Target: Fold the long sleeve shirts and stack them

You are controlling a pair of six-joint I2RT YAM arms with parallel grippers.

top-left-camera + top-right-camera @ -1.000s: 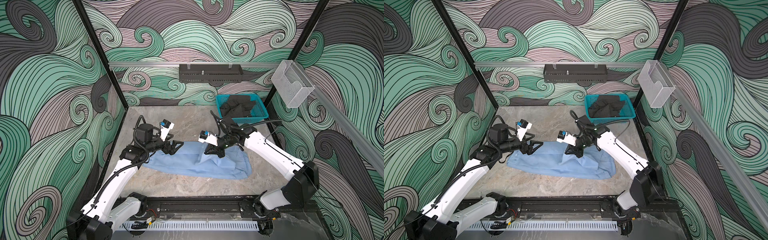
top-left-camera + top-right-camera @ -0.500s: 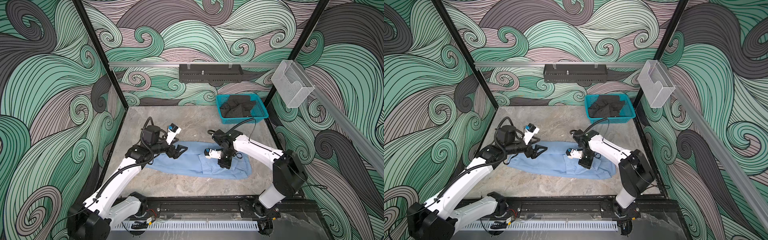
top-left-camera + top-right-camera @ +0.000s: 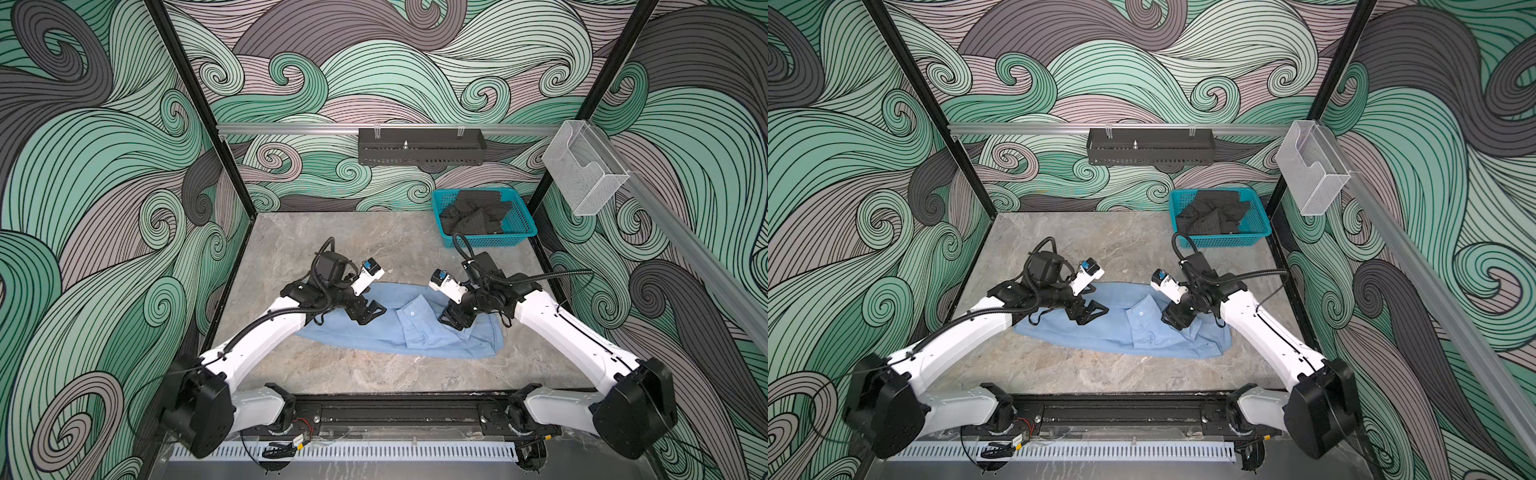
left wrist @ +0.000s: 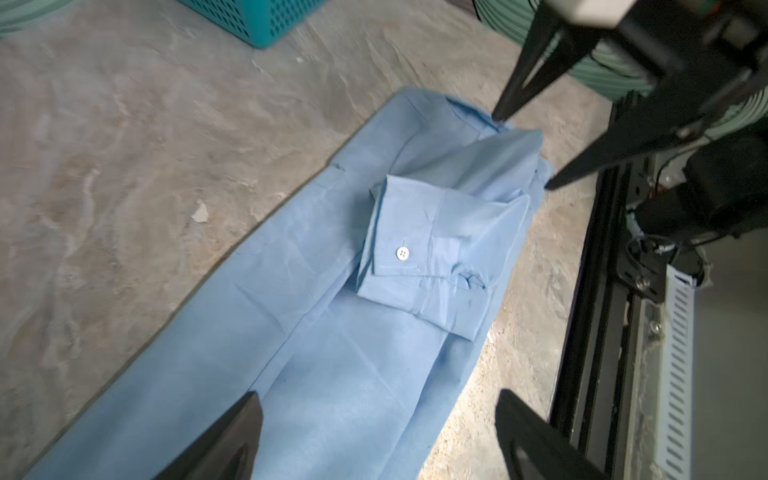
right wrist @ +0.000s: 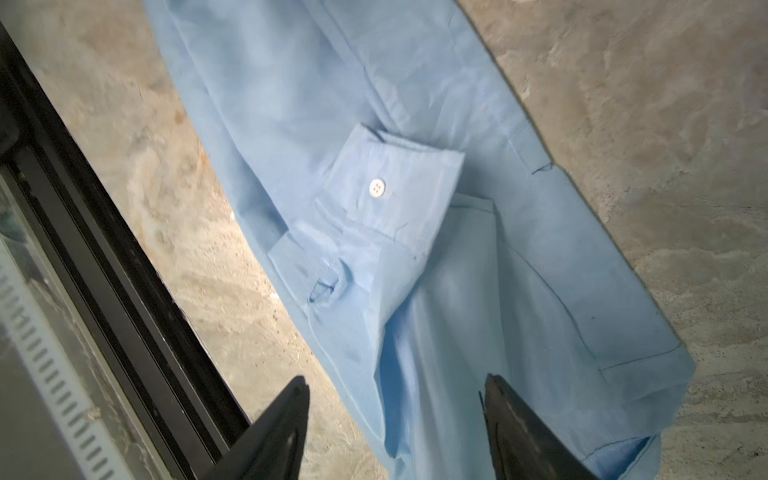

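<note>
Top views show a light blue shirt (image 3: 365,336) (image 3: 1084,332) lying as a long, narrow band across the marble-patterned table (image 3: 374,249), near its middle. A sleeve is laid back over the shirt's body, so the cuff (image 3: 411,313) (image 3: 1140,313) rests on top with its white button facing up. The left tool (image 3: 376,312) (image 3: 1096,311) hangs over the left half of the shirt, its fingers spread wide and holding nothing. The right tool (image 3: 452,321) (image 3: 1175,320) sits over the right half, just beside the cuff, its fingers also parted. A teal mesh basket (image 3: 482,241) (image 3: 1221,241) holding dark cloth (image 3: 473,212) stands in the far right corner, well apart from the shirt.

Left wrist view: the left tool (image 4: 378,395) is wide open above flat blue fabric (image 4: 332,353), with nothing gripped. Ahead lie the cuff (image 4: 407,249) and its button (image 4: 402,252). Beyond them the right tool (image 4: 523,151) has its fingers splayed, one tip at the shirt's far end. A corner of the basket (image 4: 257,20) shows.

Right wrist view: the right tool (image 5: 395,379) is open, with sleeve cloth lying in the gap and neither finger pinching it. The cuff (image 5: 395,183) and button (image 5: 376,187) lie ahead on the shirt (image 5: 291,83), beside a black rail (image 5: 104,249).
</note>
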